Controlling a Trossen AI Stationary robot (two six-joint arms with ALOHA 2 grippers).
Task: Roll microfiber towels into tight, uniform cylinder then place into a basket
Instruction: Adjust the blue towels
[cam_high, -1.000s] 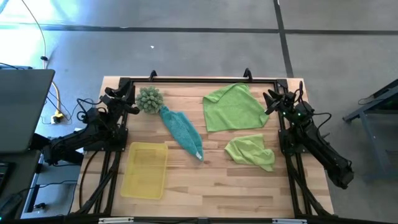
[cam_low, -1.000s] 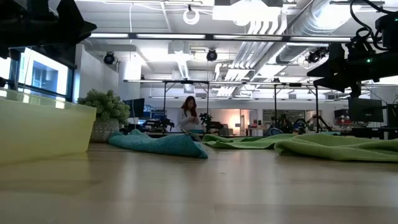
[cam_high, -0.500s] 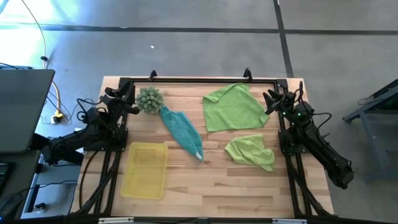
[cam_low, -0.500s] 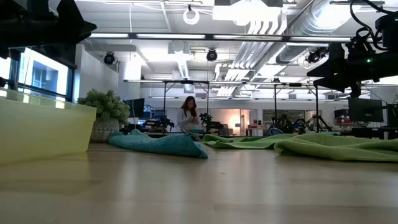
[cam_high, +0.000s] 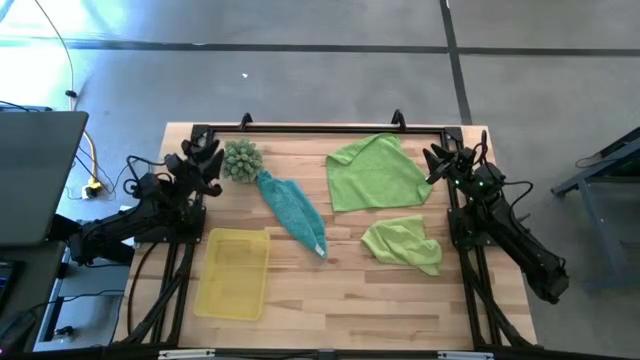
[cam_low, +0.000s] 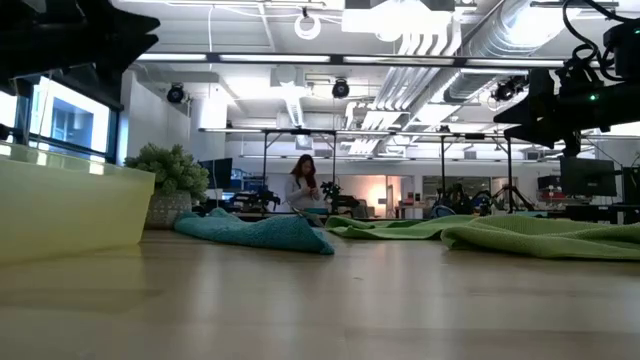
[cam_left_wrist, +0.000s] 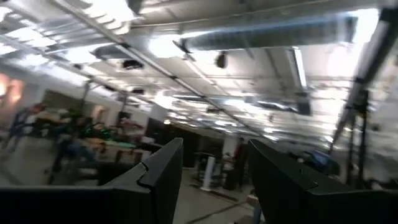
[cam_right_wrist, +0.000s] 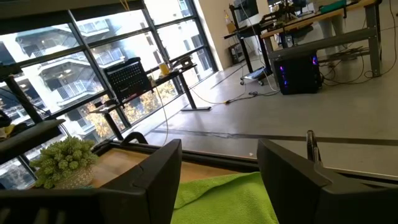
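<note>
a light wooden bench (cam_high: 340, 300) holds three unrolled microfiber towels: a crumpled teal one (cam_high: 293, 211) mid-bench, a spread lime green one (cam_high: 376, 172) and a bunched lime green one (cam_high: 403, 243). a shallow translucent yellow plastic basket (cam_high: 232, 273) sits apart from them. left claw (cam_high: 207, 163) released beside a spiky pale-green ball (cam_high: 240, 158); right claw (cam_high: 437, 160) released at the spread towel's edge.

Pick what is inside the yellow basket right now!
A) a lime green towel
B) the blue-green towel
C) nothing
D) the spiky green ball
C, since the high view shows the yellow basket with only its bare floor, while the teal towel, both lime green towels and the spiky ball all lie out on the table.
</note>
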